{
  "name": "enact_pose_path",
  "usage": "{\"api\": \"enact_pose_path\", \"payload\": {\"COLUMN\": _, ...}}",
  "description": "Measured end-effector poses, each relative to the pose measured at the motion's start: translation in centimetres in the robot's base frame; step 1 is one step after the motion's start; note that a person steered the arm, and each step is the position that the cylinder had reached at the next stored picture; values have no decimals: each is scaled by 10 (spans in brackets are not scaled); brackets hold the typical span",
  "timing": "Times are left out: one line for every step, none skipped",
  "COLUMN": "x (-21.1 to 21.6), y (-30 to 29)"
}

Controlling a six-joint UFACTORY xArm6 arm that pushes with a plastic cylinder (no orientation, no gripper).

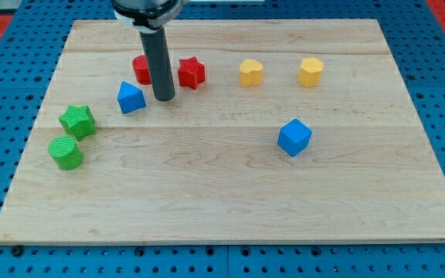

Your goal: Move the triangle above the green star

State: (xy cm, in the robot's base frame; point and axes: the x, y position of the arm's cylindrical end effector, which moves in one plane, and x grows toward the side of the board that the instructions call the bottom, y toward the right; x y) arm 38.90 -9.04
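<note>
The blue triangle block (pixel 130 97) lies at the board's left, up and to the right of the green star (pixel 77 121). My tip (pixel 164 98) rests on the board just to the right of the blue triangle, with a small gap between them. The rod stands in front of a red block (pixel 140 69), partly hiding it. The green star sits near the left edge, just above a green round block (pixel 66 152).
A red star (pixel 192 72) lies right of the rod. Two yellow blocks (pixel 251 72) (pixel 310 71) sit along the top right. A blue cube (pixel 293 137) lies right of centre. The wooden board (pixel 222 208) ends in blue pegboard all round.
</note>
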Motion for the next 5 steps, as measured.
{"api": "enact_pose_path", "payload": {"x": 2, "y": -18}}
{"api": "enact_pose_path", "payload": {"x": -7, "y": -55}}
{"api": "enact_pose_path", "payload": {"x": -15, "y": -86}}
{"api": "enact_pose_path", "payload": {"x": -15, "y": -80}}
{"api": "enact_pose_path", "payload": {"x": -13, "y": -30}}
